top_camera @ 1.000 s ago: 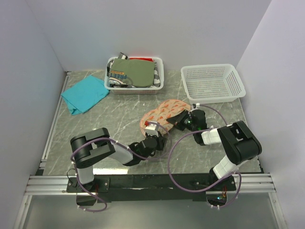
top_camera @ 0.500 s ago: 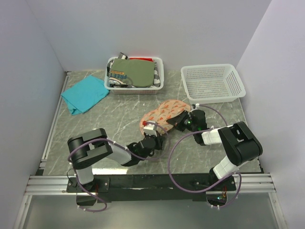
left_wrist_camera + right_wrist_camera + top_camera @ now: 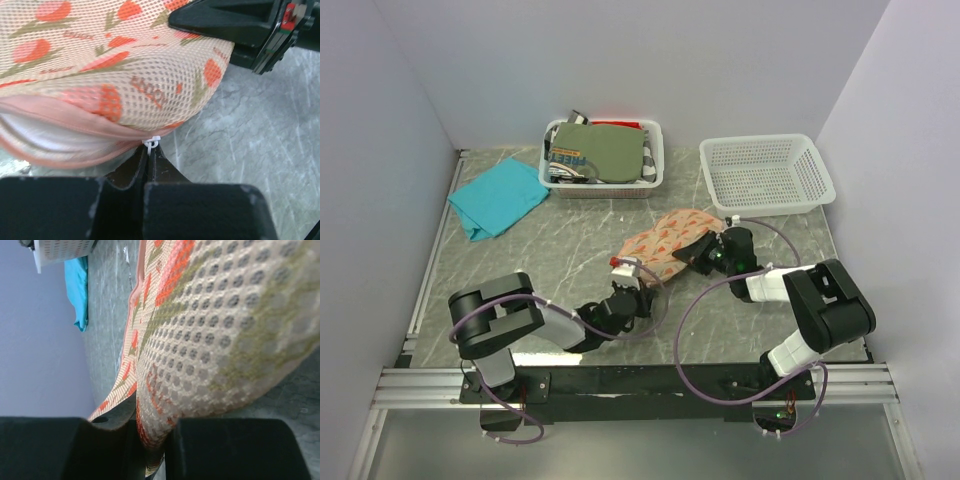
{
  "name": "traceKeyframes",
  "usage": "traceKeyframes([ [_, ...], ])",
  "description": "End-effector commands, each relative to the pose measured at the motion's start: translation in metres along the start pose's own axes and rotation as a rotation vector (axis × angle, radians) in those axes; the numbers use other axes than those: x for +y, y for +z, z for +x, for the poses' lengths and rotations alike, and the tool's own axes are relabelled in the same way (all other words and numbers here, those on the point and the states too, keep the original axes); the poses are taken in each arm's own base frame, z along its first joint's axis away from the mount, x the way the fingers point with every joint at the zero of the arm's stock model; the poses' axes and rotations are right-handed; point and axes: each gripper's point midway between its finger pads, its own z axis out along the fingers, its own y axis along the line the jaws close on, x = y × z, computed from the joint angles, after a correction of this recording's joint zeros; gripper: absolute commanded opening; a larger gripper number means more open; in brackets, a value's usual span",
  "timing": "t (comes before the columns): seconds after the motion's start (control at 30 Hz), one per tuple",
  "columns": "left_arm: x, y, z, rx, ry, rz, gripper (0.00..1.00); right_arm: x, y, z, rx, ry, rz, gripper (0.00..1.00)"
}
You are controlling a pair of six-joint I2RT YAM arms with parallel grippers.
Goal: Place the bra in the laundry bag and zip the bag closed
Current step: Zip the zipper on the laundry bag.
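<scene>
The laundry bag (image 3: 665,238), pinkish-beige mesh with orange-red tulip print, lies in the middle of the table between both grippers. My left gripper (image 3: 632,282) is at its near edge; in the left wrist view (image 3: 148,151) its jaws are shut on the small white zipper pull (image 3: 151,142). The bag's edge (image 3: 75,127) gapes a little to the left of the pull, showing pale lining. My right gripper (image 3: 700,251) is shut on the bag's right edge (image 3: 150,432), pinching the mesh. The bra is hidden from every view.
A teal cloth (image 3: 498,197) lies at the far left. A white basket (image 3: 655,160) holding an olive-green folded garment (image 3: 610,153) stands at the back centre. An empty white mesh basket (image 3: 767,173) stands at the back right. Walls close in on three sides.
My left gripper has moved slightly left with the zipper pull. The bag and my right gripper have hardly moved.
</scene>
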Motion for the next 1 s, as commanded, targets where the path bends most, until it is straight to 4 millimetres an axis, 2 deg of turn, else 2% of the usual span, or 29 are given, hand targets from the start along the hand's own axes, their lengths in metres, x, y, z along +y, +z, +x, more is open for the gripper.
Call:
traceKeyframes([
  [0.0, 0.011, -0.007, -0.011, -0.031, 0.019, -0.034, 0.01, 0.01, 0.0, -0.024, -0.066, -0.045, -0.001, 0.16],
  [0.13, 0.022, -0.016, -0.007, -0.016, 0.031, -0.056, 0.01, 0.004, 0.0, -0.026, -0.066, -0.059, 0.035, 0.16],
  [0.27, 0.035, -0.026, 0.006, 0.027, 0.039, -0.067, 0.01, 0.0, 0.001, -0.029, -0.07, -0.071, 0.059, 0.16],
  [0.43, 0.041, -0.034, 0.015, 0.059, 0.036, -0.069, 0.01, 0.0, 0.005, -0.027, -0.039, -0.1, 0.06, 0.18],
  [0.47, 0.039, -0.035, 0.018, 0.068, 0.038, -0.058, 0.01, 0.002, 0.006, -0.026, -0.028, -0.109, 0.048, 0.2],
  [0.6, 0.019, -0.033, 0.024, 0.088, 0.037, -0.027, 0.01, 0.006, 0.005, -0.015, 0.038, -0.117, 0.014, 0.6],
  [0.67, 0.002, -0.03, 0.026, 0.092, 0.029, 0.002, 0.01, 0.006, 0.001, -0.01, 0.05, -0.115, 0.01, 0.71],
  [0.7, 0.0, -0.028, 0.031, 0.099, 0.032, -0.003, 0.01, 0.005, -0.002, -0.007, 0.054, -0.111, 0.014, 0.76],
  [0.73, -0.004, -0.027, 0.033, 0.103, 0.02, 0.0, 0.01, -0.001, -0.005, -0.002, 0.062, -0.102, 0.029, 0.79],
  [0.77, -0.014, -0.025, 0.034, 0.108, 0.015, 0.009, 0.01, 0.001, -0.01, -0.002, 0.057, -0.106, 0.021, 0.8],
  [0.9, -0.024, -0.018, 0.047, 0.134, -0.006, 0.002, 0.01, -0.015, -0.027, 0.015, 0.074, -0.062, 0.059, 0.89],
  [0.93, -0.026, -0.017, 0.048, 0.139, -0.017, 0.005, 0.01, -0.027, -0.033, 0.024, 0.083, -0.048, 0.085, 0.89],
  [0.97, -0.032, -0.015, 0.048, 0.136, -0.019, 0.011, 0.01, -0.027, -0.037, 0.023, 0.059, -0.05, 0.084, 0.91],
])
